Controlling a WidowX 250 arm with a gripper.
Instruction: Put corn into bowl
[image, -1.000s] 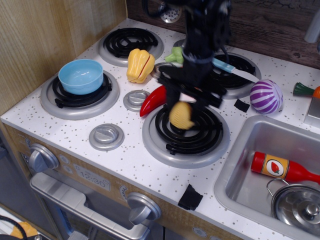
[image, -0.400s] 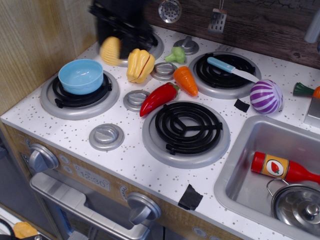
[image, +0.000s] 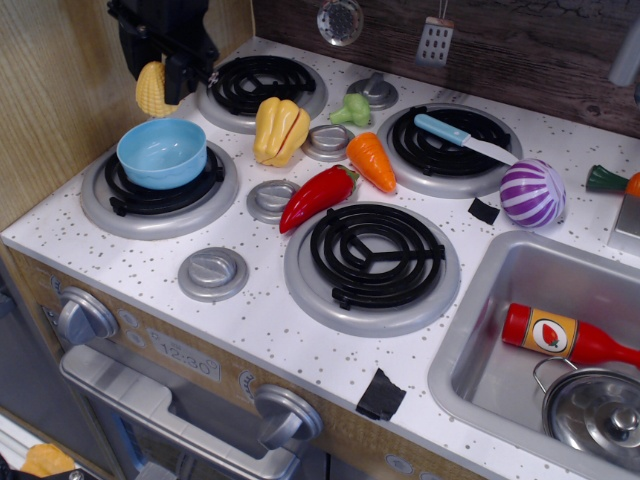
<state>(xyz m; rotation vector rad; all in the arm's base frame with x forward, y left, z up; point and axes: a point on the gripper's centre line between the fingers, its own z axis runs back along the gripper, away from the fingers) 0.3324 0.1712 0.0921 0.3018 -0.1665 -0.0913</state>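
The yellow bumpy corn (image: 151, 89) hangs in my black gripper (image: 160, 80) at the upper left, in the air just behind and above the light-blue bowl (image: 161, 153). The gripper is shut on the corn, one dark finger (image: 182, 76) showing on its right side. The bowl stands empty on the front-left burner (image: 158, 190). The upper part of the arm is cut off by the top edge of the frame.
A yellow bell pepper (image: 279, 130), red chili (image: 318, 196), carrot (image: 372, 161) and green piece (image: 349, 110) lie between the burners. A knife (image: 462, 140) lies on the back-right burner, a purple onion (image: 532, 193) beside it. The sink (image: 500, 300) holds a red bottle (image: 565, 337) and steel pot (image: 598, 410). A wooden wall stands at left.
The gripper carried the corn from above the front-right burner to the left and back, and it now hangs just behind the bowl. Carrot and chili are uncovered.
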